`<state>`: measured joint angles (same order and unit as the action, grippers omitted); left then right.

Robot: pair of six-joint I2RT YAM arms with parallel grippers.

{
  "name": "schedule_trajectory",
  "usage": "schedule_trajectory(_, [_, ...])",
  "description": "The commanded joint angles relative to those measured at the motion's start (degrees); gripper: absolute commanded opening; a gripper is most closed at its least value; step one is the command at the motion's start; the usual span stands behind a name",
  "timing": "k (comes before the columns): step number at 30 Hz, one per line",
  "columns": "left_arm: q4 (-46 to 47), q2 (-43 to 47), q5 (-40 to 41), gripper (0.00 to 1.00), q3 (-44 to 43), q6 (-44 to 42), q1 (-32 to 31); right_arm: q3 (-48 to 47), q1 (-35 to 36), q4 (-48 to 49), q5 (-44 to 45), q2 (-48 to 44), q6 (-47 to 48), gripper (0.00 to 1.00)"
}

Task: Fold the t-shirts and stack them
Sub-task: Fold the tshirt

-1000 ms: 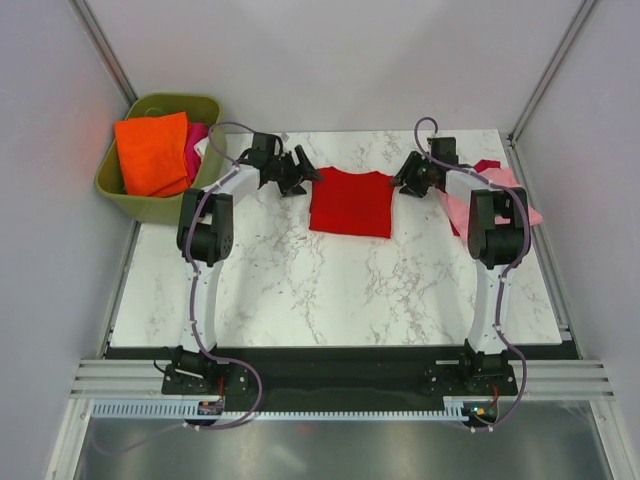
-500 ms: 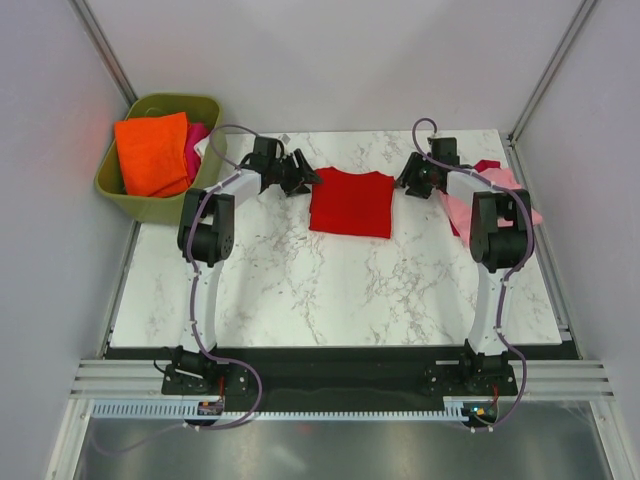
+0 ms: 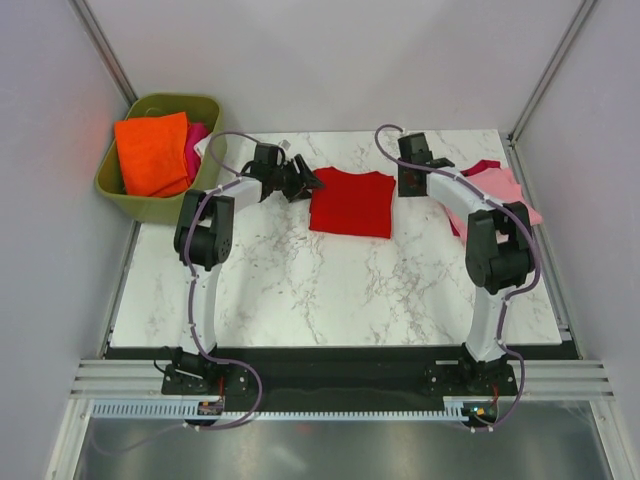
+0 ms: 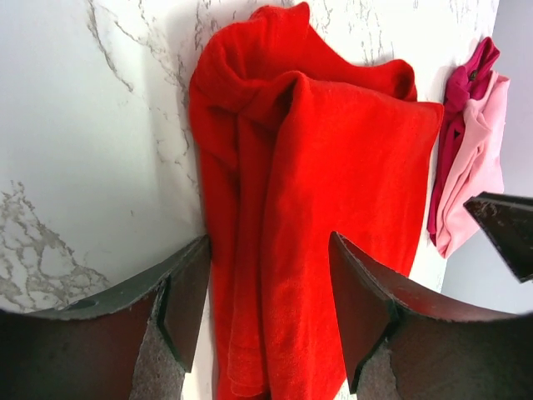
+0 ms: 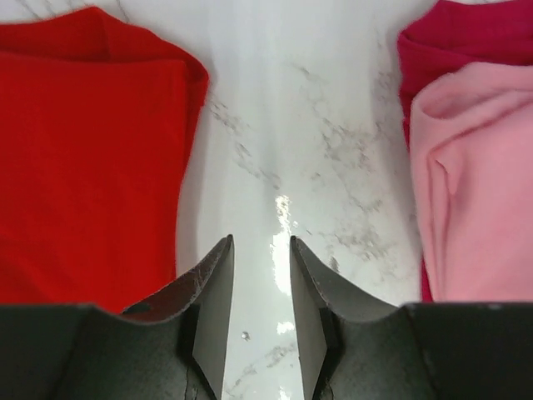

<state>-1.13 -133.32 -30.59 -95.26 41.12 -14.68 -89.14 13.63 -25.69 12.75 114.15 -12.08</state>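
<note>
An olive-green tub [image 3: 150,208] sits over the far left corner of the surface [image 3: 330,290]. In it lies a folded orange cloth [image 3: 152,152], with a bright pink cloth [image 3: 195,140] tucked in at its right. What lies beneath them is hidden.

The red t-shirt [image 3: 350,202] lies folded into a rough rectangle at the far middle of the surface. The wrist view shows it bunched into loose folds along one edge. The pink t-shirt [image 3: 510,188] lies at the far right. Its dark pink trim [image 3: 487,166] shows at the far end, and the right arm [image 3: 495,250] covers part of it, so its full outline cannot be made out.

The left arm [image 3: 205,225] reaches to the red t-shirt's left edge. The left jaws stand wide apart with the red cloth between them. One is at the cloth's edge and the other over the cloth, and whether they touch it cannot be told. The right jaws are over bare marble between the two t-shirts, a narrow gap between them and nothing in it.

The surface is white with grey marble veining. Plain pale walls close it in on the left, right and far sides. A metal rail [image 3: 340,380] carrying both arm bases runs along the near edge.
</note>
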Motion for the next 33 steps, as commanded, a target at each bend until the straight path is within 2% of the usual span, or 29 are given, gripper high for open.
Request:
schedule_trajectory(1, [0.51,2.54,0.09,0.66,-0.44,0.1,-0.35,-1.2,1.14,-4.98,18.62,0.02,4.34,0.4])
schedule_trajectory(2, [-0.62,2.54,0.0,0.66,-1.06,0.1,-0.35,-2.51,1.57,-5.16,23.5,1.59,4.52,0.38])
schedule_trajectory(5, [-0.63,2.88,0.09,0.66,-2.03,1.33,-0.26,-5.5,2.19,-5.95,29.76,4.84,4.78,0.34])
schedule_trajectory(14, [-0.81,4.12,3.43,0.67,-0.01,-2.27,-0.18,-11.13,3.16,-3.76,37.33,13.64,9.69,0.41])
schedule_trajectory(29, [-0.72,4.12,2.73,0.67,0.78,-3.68,0.17,-16.24,1.49,-1.47,48.94,23.31,12.95,0.41])
schedule_trajectory(33, [-0.72,3.94,2.29,0.67,0.69,-3.77,0.35,-15.89,0.52,-0.33,48.42,23.75,13.22,0.4])
